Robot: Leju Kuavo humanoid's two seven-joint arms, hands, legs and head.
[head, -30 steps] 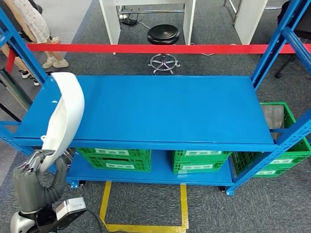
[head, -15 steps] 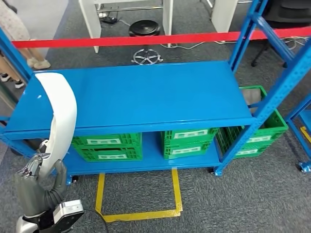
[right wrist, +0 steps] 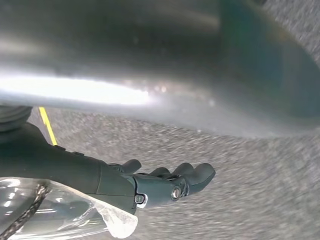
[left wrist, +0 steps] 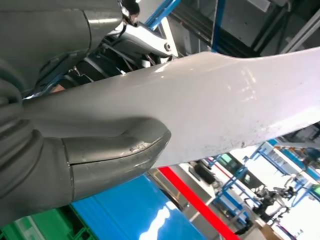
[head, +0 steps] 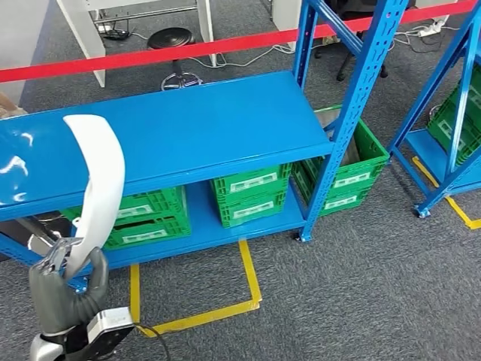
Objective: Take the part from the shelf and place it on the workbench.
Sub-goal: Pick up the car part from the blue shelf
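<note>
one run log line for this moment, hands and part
left hand: holds white part | part: off shelf, upright | right hand: empty, over carpet | workbench: not reached

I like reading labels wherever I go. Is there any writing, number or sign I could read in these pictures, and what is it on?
No text here can be read.
White label strips on the green plastic crates under the blue metal shelf: print too small and blurred to read.
Curved white plastic part held by the left hand: no writing shows.
Red barrier tape: plain, no writing shows.
</note>
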